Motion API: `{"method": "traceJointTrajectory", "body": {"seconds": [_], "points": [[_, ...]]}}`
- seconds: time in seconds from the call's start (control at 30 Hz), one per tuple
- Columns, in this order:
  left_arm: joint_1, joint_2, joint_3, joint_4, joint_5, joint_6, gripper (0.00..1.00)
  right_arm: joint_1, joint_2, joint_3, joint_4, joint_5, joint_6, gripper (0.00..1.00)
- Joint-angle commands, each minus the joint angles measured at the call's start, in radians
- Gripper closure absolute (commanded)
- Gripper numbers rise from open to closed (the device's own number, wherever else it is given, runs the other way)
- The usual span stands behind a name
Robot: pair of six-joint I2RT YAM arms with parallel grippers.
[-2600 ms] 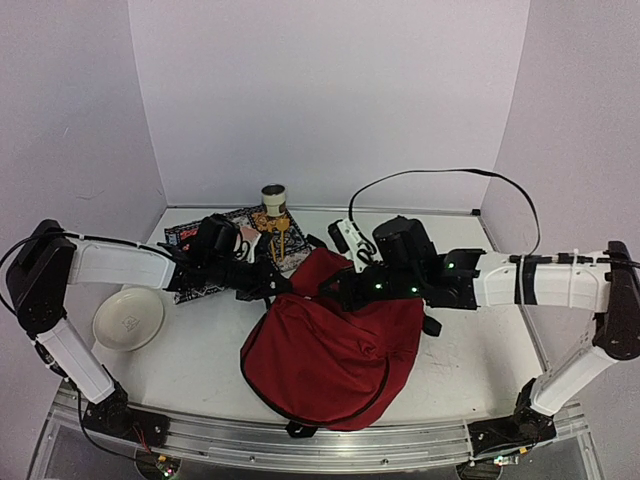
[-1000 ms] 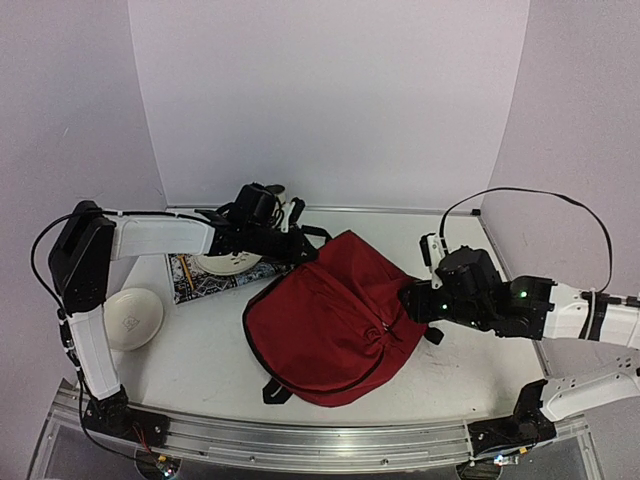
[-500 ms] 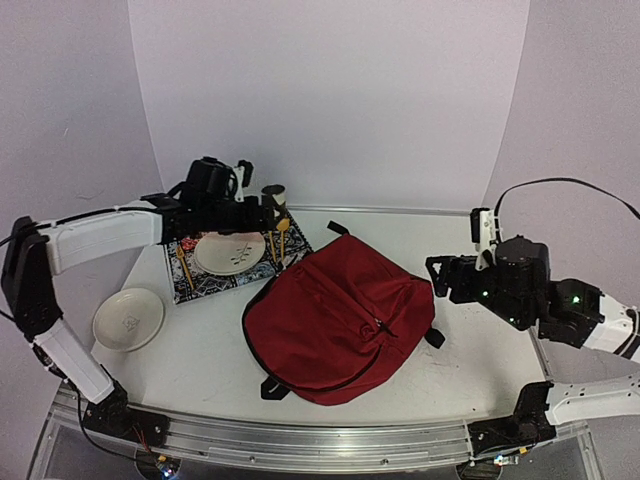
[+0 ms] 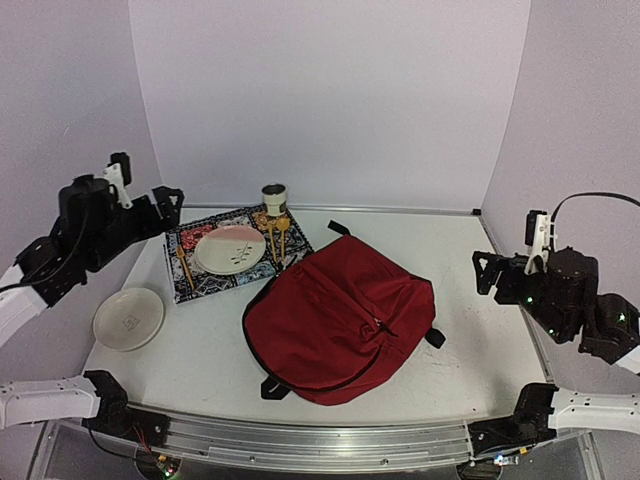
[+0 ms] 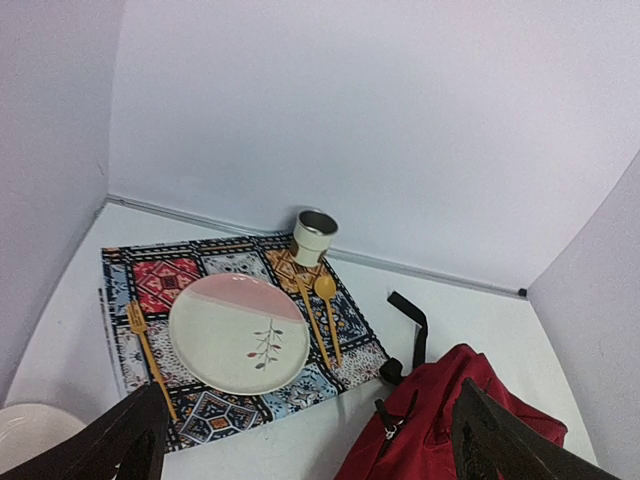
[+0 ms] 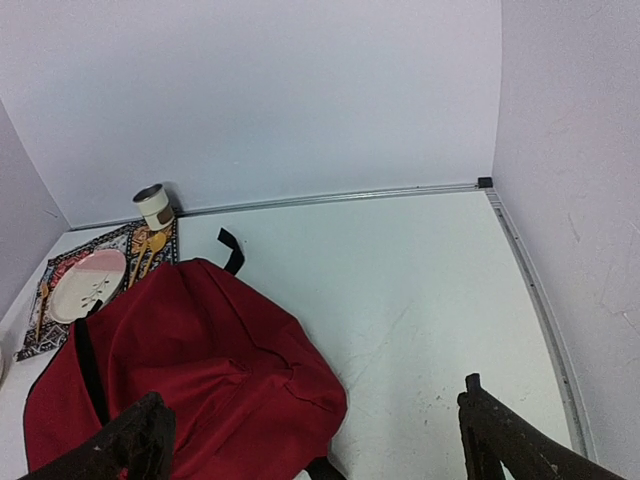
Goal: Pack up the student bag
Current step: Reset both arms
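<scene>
Both arms have pulled back to the outer edges of the table [image 4: 480,300] since the earlier frames. We see the left gripper [image 5: 310,440] and the right gripper [image 6: 320,440] with fingers spread wide, holding nothing. The student bag [image 4: 340,318] lies flat at the table's centre, red panel up, well apart from both arms; we cannot see inside it. Just left of it, a patterned placemat [image 5: 160,285] carries a pink-and-white plate [image 5: 238,333]. A white bowl [image 4: 128,318] sits off the mat, nearer the left arm. An upright cup [image 5: 314,236] stands at the mat's far edge, its contents unclear to us. A fork [image 5: 148,345] and a spoon [image 5: 327,300] flank the plate.
</scene>
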Motion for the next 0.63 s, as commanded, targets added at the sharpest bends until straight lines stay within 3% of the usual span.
{"method": "traceJointTrajectory", "body": {"seconds": [0.0, 0.23, 0.6], "points": [[-0.001, -0.200, -0.077, -0.057, -0.154, 0.025, 0.01, -0.001, -0.149, -0.032, -0.041, 0.077, -0.026, 0.02], [-0.001, -0.369, -0.167, -0.057, -0.180, 0.021, 0.01, -0.001, -0.124, -0.055, -0.043, 0.090, 0.020, 0.02], [-0.002, -0.319, -0.163, -0.058, -0.163, 0.023, 0.01, -0.001, -0.033, -0.012, -0.035, 0.081, 0.029, 0.02]]}}
